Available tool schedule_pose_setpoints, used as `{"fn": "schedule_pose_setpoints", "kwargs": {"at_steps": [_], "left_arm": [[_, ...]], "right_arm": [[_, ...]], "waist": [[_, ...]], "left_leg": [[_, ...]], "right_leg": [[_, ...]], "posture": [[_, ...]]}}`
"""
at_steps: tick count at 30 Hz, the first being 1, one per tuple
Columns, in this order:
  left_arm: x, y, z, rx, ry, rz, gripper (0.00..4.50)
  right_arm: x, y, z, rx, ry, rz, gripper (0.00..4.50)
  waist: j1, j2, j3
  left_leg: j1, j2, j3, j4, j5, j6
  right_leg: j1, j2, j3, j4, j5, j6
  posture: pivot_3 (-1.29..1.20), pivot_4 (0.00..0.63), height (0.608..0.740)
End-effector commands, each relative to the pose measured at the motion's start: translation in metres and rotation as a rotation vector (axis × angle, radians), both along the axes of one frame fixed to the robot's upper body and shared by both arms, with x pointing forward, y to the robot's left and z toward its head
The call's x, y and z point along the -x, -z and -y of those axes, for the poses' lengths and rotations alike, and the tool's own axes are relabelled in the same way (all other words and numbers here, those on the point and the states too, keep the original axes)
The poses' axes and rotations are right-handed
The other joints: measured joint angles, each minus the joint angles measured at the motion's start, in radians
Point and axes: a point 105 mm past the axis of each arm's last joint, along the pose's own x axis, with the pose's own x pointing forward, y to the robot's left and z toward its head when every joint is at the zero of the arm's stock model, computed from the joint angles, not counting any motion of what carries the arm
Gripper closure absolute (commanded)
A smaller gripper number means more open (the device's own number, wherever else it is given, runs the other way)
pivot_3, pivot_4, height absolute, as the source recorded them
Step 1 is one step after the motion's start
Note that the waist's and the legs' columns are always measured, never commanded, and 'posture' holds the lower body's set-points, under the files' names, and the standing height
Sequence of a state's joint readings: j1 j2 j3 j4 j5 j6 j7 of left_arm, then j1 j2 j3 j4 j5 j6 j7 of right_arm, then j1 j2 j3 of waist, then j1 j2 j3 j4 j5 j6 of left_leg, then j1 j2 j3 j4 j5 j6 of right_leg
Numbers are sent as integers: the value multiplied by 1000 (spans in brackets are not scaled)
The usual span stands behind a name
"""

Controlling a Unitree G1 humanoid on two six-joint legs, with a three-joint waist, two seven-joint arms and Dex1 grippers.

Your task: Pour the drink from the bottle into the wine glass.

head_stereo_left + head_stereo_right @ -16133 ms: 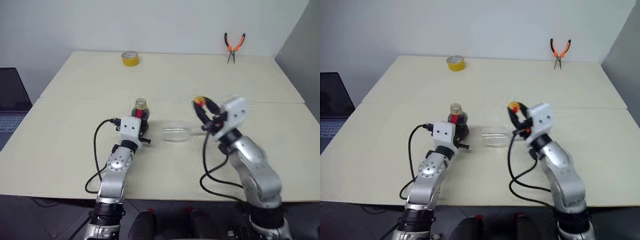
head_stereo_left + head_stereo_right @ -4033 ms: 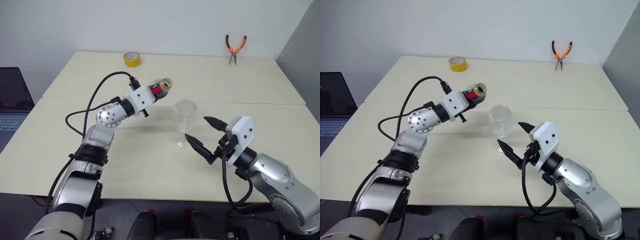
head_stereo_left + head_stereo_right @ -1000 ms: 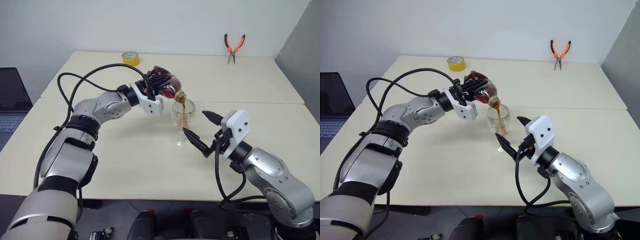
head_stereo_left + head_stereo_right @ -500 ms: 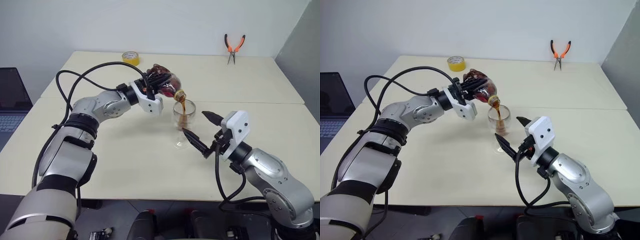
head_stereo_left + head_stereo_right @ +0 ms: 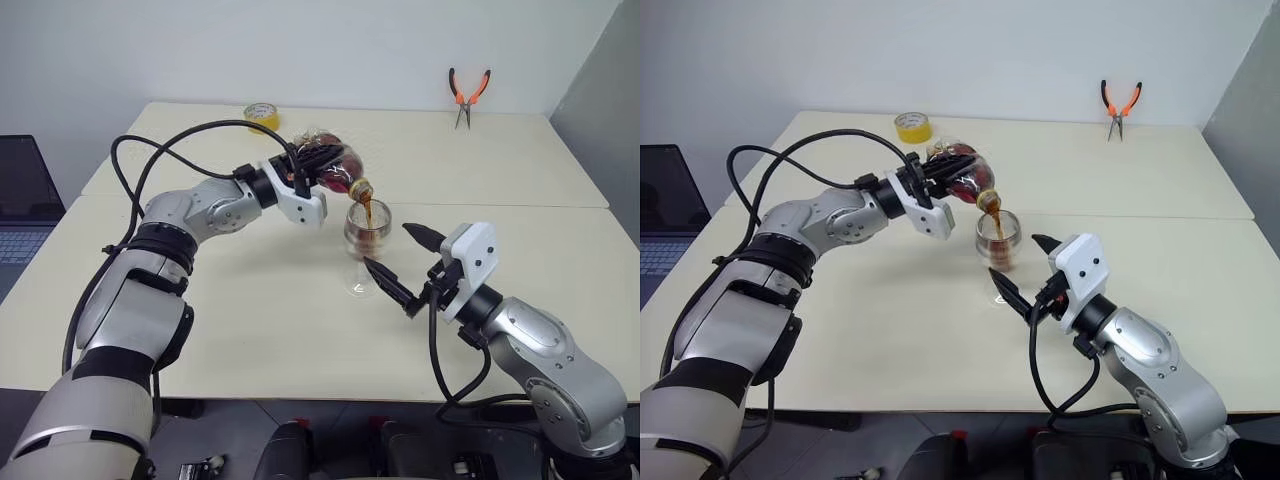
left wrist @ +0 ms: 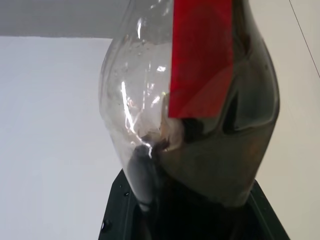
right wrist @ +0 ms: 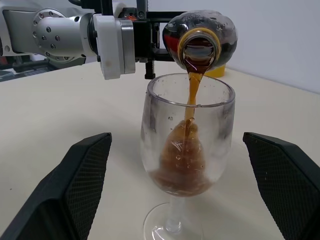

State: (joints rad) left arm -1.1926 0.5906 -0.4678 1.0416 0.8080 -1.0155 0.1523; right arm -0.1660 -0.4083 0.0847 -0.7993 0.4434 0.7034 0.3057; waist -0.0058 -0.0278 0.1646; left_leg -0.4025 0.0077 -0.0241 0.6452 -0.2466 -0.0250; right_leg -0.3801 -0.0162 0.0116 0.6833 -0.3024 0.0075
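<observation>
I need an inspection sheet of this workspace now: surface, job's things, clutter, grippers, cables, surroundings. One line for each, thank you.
Surface: cream table, no spill seen.
Job's things: bottle tilted, mouth above wine glass; drink streaming in; glass upright, bowl partly filled.
Clutter: yellow tape roll and orange pliers at far edge.
Grippers: left gripper shut on bottle; right gripper open, fingers either side of the glass, apart from it.
Cables: black cable looping over left arm.
Surroundings: laptop at left, white wall behind.

Tilted bottle [image 5: 335,170] streams dark drink [image 7: 190,107] into upright wine glass [image 5: 366,240].
</observation>
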Motion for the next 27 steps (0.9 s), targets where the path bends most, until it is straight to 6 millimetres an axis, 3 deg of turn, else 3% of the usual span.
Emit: {"fn": "schedule_pose_setpoints", "kwargs": {"at_steps": [1, 27], "left_arm": [[2, -29, 1, 32, 16, 82, 3743], [2, -29, 1, 17, 15, 92, 3743]], "right_arm": [[4, -7, -2, -14, -13, 41, 0], [5, -7, -4, -19, -17, 41, 0]], "waist": [[0, 0, 0], [0, 0, 0]], "left_leg": [[0, 0, 0, 0, 0, 0], [0, 0, 0, 0, 0, 0]], "right_leg": [[0, 0, 0, 0, 0, 0], [0, 0, 0, 1, 0, 0]], "posture": [[0, 150, 740], [0, 150, 740]]}}
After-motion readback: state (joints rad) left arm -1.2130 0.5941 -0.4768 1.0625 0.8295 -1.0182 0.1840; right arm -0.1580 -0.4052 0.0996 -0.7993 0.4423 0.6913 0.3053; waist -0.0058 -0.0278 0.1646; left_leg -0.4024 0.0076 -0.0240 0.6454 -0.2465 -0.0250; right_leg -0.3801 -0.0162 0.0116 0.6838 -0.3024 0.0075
